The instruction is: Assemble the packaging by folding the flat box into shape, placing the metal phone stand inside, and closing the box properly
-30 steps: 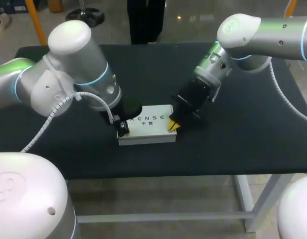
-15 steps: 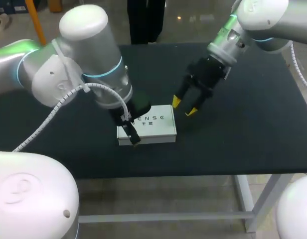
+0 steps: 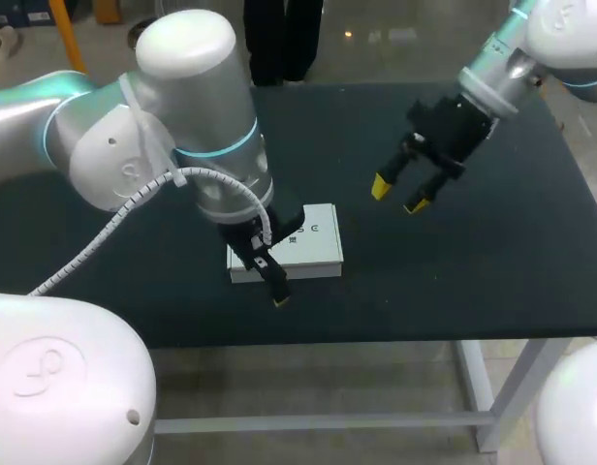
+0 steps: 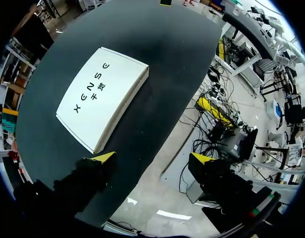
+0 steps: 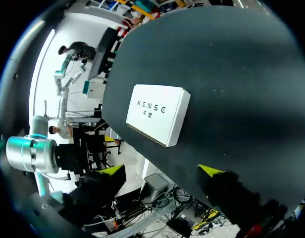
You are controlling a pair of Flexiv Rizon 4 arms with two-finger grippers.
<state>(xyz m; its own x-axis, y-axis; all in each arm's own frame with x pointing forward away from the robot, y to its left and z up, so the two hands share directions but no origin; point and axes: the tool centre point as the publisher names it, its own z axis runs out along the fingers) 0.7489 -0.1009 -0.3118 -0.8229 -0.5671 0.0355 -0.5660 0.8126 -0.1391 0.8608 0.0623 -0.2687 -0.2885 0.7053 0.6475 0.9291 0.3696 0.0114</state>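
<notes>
The white box [image 3: 313, 247] lies flat and closed on the black table [image 3: 454, 262], its left part hidden under my left arm. My left gripper [image 3: 272, 287] hangs open over the box's front left corner. In the left wrist view the box [image 4: 100, 96] lies ahead of the open left gripper [image 4: 152, 158], clear of both tips. My right gripper [image 3: 397, 195] is raised to the right of the box, open and empty. The right wrist view has the box [image 5: 157, 113] well ahead of the open right gripper [image 5: 161, 171]. No metal phone stand is in sight.
The table's front edge [image 3: 376, 334] runs just below the box. Bare black tabletop [image 3: 492, 252] spreads to the right of the box and behind it. My left arm's large elbow [image 3: 187, 58] looms over the table's left half.
Both grippers were shut at the box's ends and have opened and lifted off. The right gripper moved up and back to the right; the left swung toward the front edge.
</notes>
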